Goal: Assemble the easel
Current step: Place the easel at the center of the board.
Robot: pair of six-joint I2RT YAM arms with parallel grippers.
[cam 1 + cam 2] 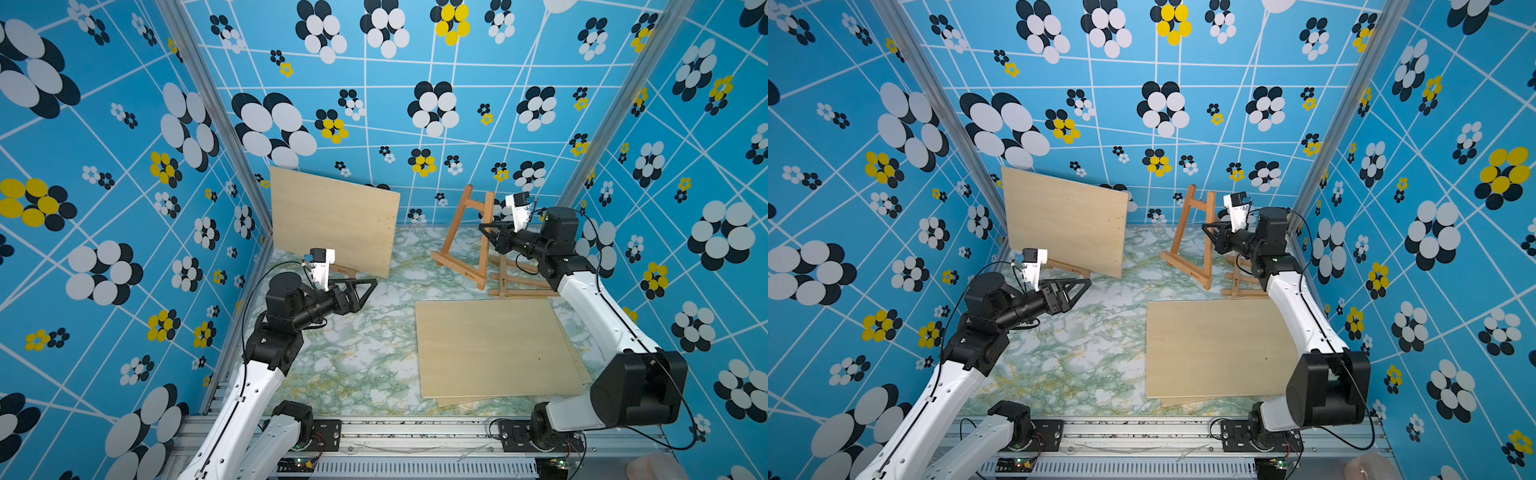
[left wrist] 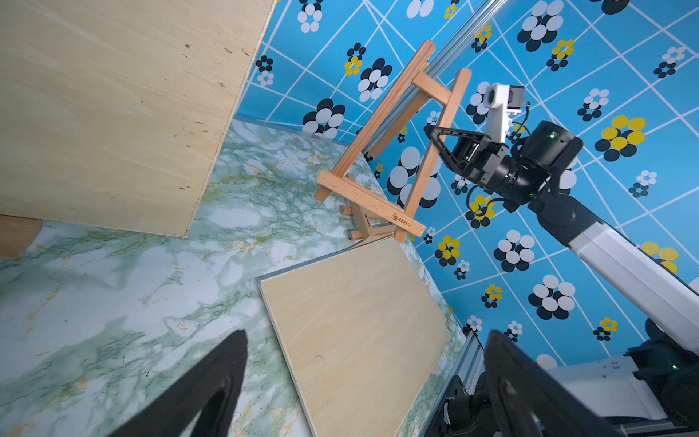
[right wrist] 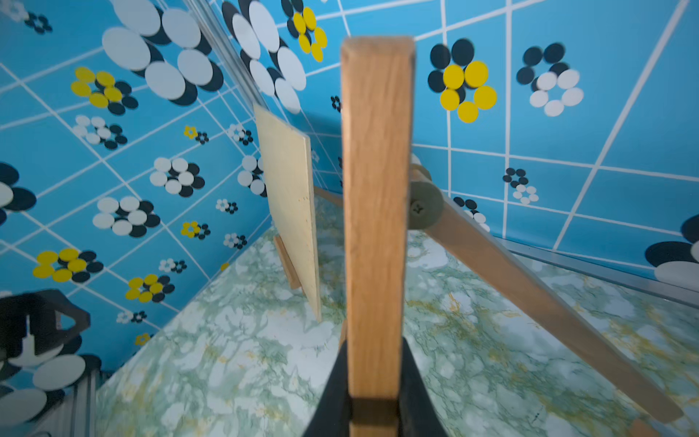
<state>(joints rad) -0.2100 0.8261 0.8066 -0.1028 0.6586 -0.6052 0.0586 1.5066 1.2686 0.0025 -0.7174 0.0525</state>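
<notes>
With the right gripper (image 1: 487,231) pinching one upright of the easel (image 1: 457,269) at the counter's (image 1: 353,353) far right, carry the frame quickly over the counter, while the left gripper (image 1: 368,291) hangs spread and empty.

Marbled tabletop (image 1: 353,365), blue flowered walls (image 1: 457,62)

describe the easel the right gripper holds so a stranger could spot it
Go to the table's back right corner. A bare wooden easel is held upright there, one leg pinched by the right gripper. The left easel carries a board; the wooden frame nearby lies flat.
</notes>
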